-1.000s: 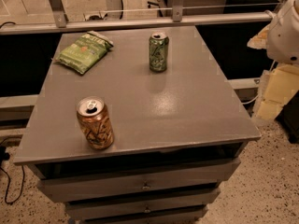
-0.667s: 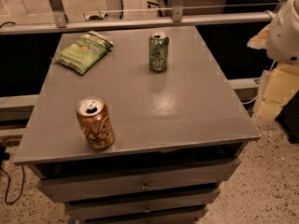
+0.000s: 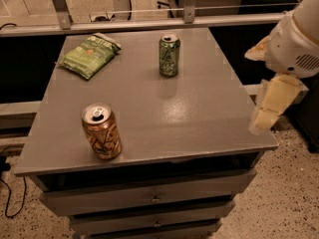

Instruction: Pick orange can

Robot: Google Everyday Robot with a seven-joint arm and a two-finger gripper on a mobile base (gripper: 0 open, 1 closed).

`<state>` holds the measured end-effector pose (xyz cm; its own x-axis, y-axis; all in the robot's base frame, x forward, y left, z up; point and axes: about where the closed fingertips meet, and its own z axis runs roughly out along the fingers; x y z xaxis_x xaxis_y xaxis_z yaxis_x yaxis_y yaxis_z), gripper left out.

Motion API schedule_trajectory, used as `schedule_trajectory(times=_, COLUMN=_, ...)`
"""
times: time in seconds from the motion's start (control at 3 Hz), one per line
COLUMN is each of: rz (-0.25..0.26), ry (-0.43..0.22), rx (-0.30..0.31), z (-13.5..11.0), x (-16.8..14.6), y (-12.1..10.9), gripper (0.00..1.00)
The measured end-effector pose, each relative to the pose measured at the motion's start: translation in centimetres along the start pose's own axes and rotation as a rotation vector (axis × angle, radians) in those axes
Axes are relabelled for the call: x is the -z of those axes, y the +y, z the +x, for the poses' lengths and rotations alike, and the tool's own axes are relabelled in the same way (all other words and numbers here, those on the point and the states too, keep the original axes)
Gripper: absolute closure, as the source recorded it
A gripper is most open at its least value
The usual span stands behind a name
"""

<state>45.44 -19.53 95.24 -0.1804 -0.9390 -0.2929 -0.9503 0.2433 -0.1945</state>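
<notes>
Camera view: the orange can (image 3: 101, 131) is being shown upright, long axis vertical, near the bench (image 3: 199, 103) front edge. The tool (image 3: 266, 114) is being held well apart beyond the opposite side edge; its opening cannot be told.

Orange can (image 3: 101, 132) showed copper-orange with dark-pale swirls and a silver top; green can (image 3: 169, 55), green bag (image 3: 89, 55), grey table (image 3: 199, 108); cream gripper (image 3: 265, 114) beside the table's right edge.

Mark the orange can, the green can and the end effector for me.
orange can (image 3: 103, 136): camera view, middle of its side wall.
green can (image 3: 169, 59): camera view, middle of its side wall.
end effector (image 3: 264, 114): camera view, pale lower end, right of the table (image 3: 199, 113).
</notes>
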Motion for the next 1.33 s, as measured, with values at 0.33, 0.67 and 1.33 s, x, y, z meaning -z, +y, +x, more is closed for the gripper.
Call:
schedule_trajectory(times=0.33, rz=-0.108, ry=-0.163, rx=0.046, z=-4.1, x=-5.7, y=-0.1, gripper=0.0)
schedule_trajectory(times=0.67, rz=-0.218, ry=-0.355, rx=0.086, z=-9.7, x=-10.7, y=1.0, gripper=0.0)
schedule_trajectory(times=1.33, rz=-0.353, ry=-0.639, rx=0.113, z=-18.8, x=-14.8, y=3.7, gripper=0.0)
